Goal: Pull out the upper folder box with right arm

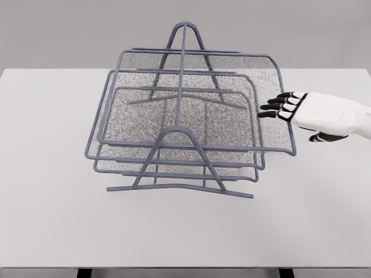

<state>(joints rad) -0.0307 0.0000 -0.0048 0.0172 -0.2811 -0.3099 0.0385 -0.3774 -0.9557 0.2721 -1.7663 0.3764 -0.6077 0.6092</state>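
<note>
light: bright, even | shadows: faint | glare: none | focus: sharp

A bare simulated test setup, not a lived-in room: a plain white bench (52, 220) before a featureless grey wall (58, 29), carrying an office-style mesh folder rack (185, 124).
</note>
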